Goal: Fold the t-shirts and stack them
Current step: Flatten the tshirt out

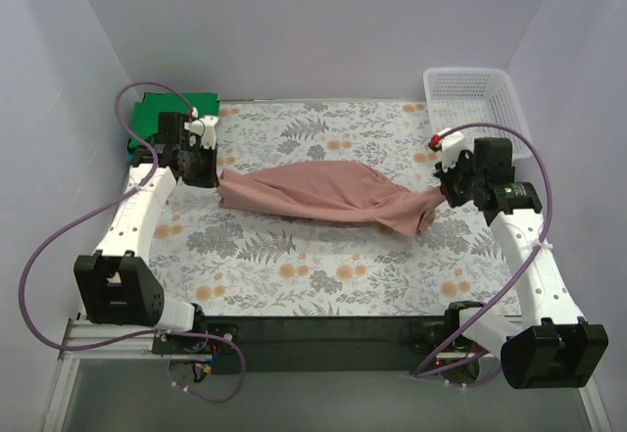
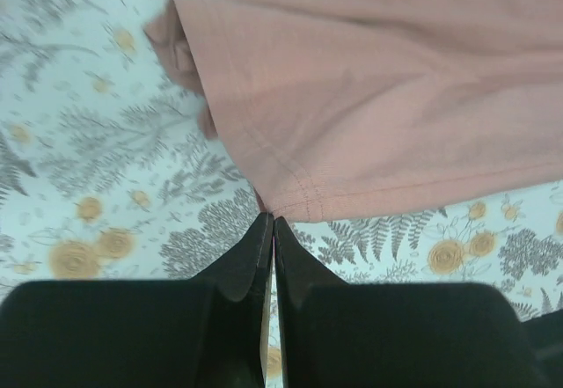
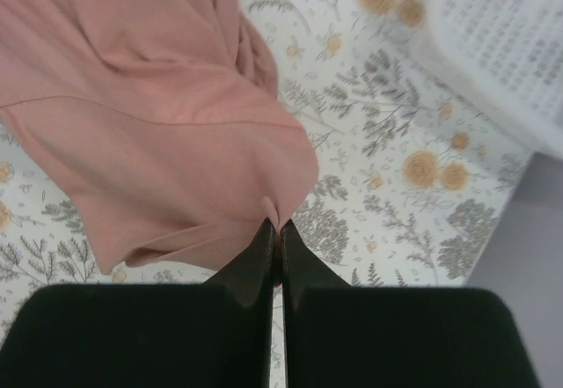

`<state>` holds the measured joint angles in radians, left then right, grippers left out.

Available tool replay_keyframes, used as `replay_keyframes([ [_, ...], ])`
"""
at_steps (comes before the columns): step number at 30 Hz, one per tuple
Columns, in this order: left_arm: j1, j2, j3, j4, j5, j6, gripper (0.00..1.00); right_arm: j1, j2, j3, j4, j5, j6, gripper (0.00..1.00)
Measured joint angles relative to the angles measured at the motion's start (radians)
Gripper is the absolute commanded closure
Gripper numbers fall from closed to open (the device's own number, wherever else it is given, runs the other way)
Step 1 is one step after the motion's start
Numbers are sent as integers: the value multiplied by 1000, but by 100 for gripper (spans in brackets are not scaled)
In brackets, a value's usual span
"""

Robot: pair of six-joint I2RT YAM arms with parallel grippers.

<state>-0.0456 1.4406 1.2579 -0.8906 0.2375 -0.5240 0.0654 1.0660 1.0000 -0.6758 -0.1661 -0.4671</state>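
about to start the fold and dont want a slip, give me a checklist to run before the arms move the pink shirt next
1. Left gripper shut on the pink t-shirt: ok, but it holds only the tip of a hem corner.
2. Right gripper shut on the shirt: ok, cloth is gathered into the tips.
3. Shirt spread flat between the grippers: not ok, it is bunched and creased along its length.
4. Shirt lifted off the table cloth: cannot tell.
5. White basket apart from the shirt: ok.
6. Folded green t-shirt apart from the left arm: cannot tell, the arm overlaps it in the top view.
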Motion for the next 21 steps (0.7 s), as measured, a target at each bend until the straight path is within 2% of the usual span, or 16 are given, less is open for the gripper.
replay_keyframes([
  [4,6,-41,105,0,-24,8,100,-13,26,156,-3,9,20,99],
  [8,24,-38,147,2,-51,7,100,-62,63,303,6,11,35,99],
  [16,84,-124,196,-32,-70,-16,100,-126,40,402,-38,26,53,99],
  [21,92,-237,327,-55,-96,-39,100,-126,-15,533,-93,48,72,99],
])
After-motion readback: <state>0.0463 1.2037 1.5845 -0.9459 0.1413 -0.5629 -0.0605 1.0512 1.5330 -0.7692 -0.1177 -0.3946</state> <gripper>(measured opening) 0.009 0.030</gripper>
